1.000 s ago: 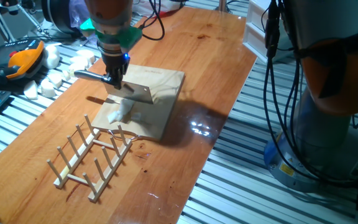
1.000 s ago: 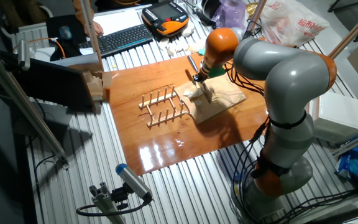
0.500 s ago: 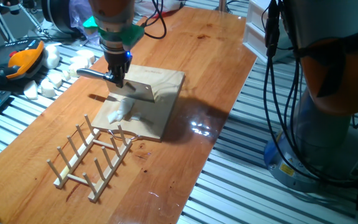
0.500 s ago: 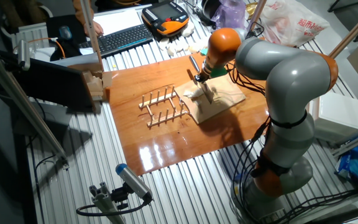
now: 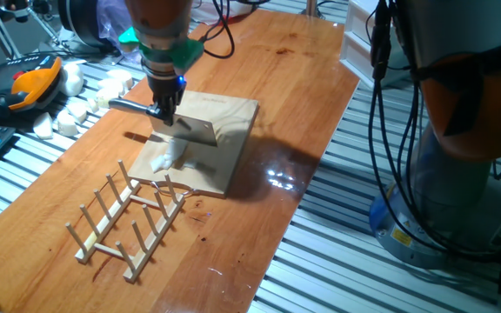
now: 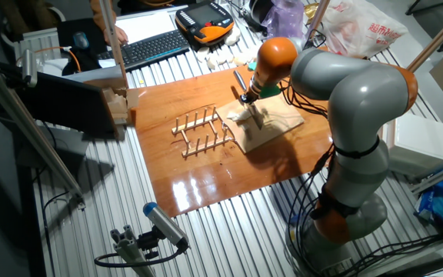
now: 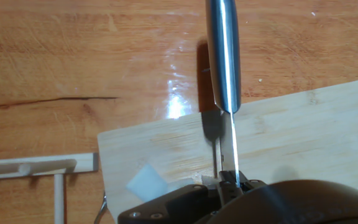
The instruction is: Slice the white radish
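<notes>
The tool (image 5: pixel 162 111) is clamped on the knife (image 5: pixel 185 127) — in the hand view the metal handle (image 7: pixel 224 56) runs straight up from between its fingers, with the thin spine of the blade seen edge-on below it. In one fixed view the knife hangs level above the cutting board (image 5: pixel 224 130), its handle pointing out toward the left and its flat blade toward the right, and it casts a shadow on the wood beneath. The white radish (image 5: pixel 169 157) lies on the near-left part of the board, below the blade and apart from it; from the hand camera 1 pale flat piece (image 7: pixel 146 184) shows on the board just left of the blade (whether more pieces sit under the tool I cannot tell). The board rests on the wooden surface (image 5: pixel 277 78), and a wooden dish rack (image 5: pixel 129 219) stands at its near corner, just beside the radish end. Off the surface's left edge — on the slatted metal — sits a heap of blocky white chunks (image 5: pixel 70 109) next to an orange-and-black pendant (image 5: pixel 26 83). In the other fixed view the arm (image 6: pixel 344 85) bends over the board (image 6: pixel 271 127).
</notes>
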`<control>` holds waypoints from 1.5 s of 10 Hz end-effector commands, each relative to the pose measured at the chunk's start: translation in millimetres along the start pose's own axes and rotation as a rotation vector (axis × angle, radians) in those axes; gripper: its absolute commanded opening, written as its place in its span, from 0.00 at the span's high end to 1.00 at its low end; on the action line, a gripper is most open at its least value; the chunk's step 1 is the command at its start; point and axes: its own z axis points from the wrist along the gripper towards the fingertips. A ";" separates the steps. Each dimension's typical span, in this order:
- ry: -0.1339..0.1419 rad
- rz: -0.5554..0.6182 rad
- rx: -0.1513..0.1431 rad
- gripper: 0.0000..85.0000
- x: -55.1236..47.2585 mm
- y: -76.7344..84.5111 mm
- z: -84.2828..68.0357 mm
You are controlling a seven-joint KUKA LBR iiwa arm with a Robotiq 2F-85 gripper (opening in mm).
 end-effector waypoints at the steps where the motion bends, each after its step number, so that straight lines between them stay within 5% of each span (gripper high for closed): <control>1: -0.002 0.000 0.000 1.00 1.4 -0.1 2.4; 5: -0.013 0.014 -0.003 1.00 15.9 3.7 9.9; 10: -0.056 0.024 -0.010 1.00 21.7 4.7 23.3; 15: -0.030 0.022 -0.001 1.00 13.4 1.6 0.4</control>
